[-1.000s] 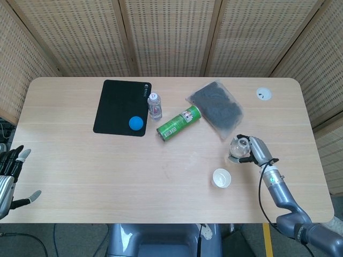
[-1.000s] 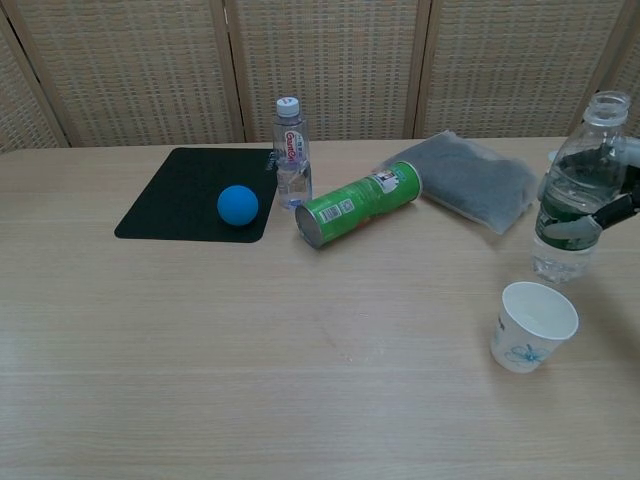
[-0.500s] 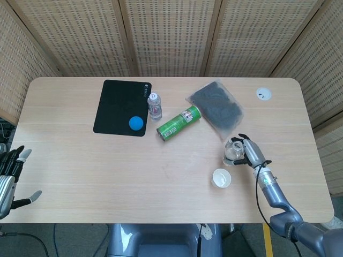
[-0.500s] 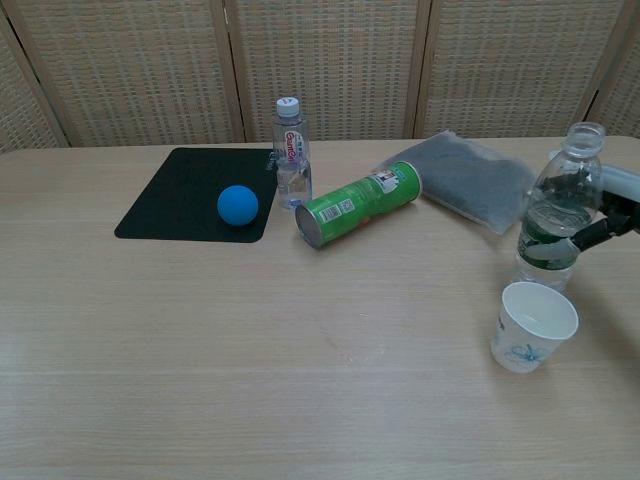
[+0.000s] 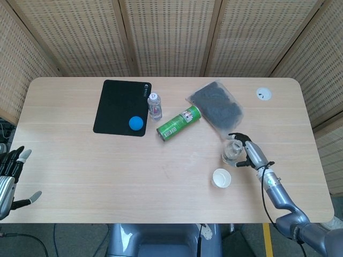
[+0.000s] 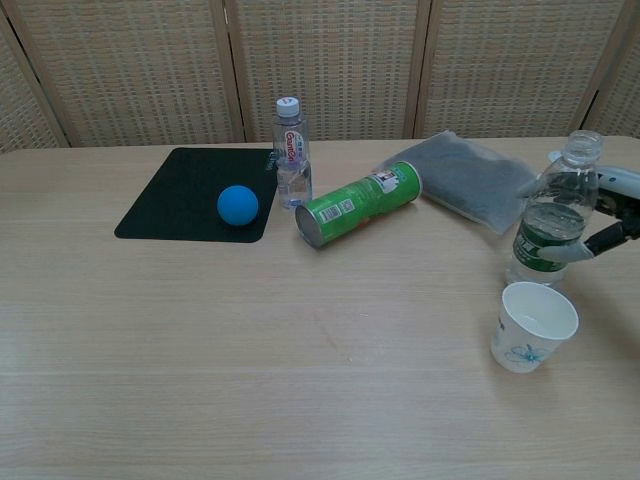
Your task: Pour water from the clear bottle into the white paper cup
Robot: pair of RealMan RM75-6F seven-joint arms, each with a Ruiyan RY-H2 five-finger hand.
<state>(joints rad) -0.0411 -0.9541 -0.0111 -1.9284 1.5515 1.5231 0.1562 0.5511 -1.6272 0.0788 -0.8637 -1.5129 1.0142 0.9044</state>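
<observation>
The clear bottle (image 6: 548, 228) has a green label, no cap and some water in it. It stands upright just behind the white paper cup (image 6: 534, 325); I cannot tell whether its base touches the table. My right hand (image 6: 606, 218) grips it from the right, fingers wrapped around its body. From above, the bottle (image 5: 231, 151) is up and to the right of the cup (image 5: 221, 178), with the right hand (image 5: 250, 155) beside it. The cup is upright. My left hand (image 5: 9, 172) hangs open off the table's left edge.
A capped small bottle (image 6: 290, 152), a lying green can (image 6: 358, 204), a blue ball (image 6: 238, 204) on a black mat (image 6: 180, 195) and a dark bag (image 6: 470, 180) lie behind. A white disc (image 5: 263, 94) sits at the far right.
My right hand has carried the bottle left and lower, from above the table's right side to just behind the cup. The left hand has not moved.
</observation>
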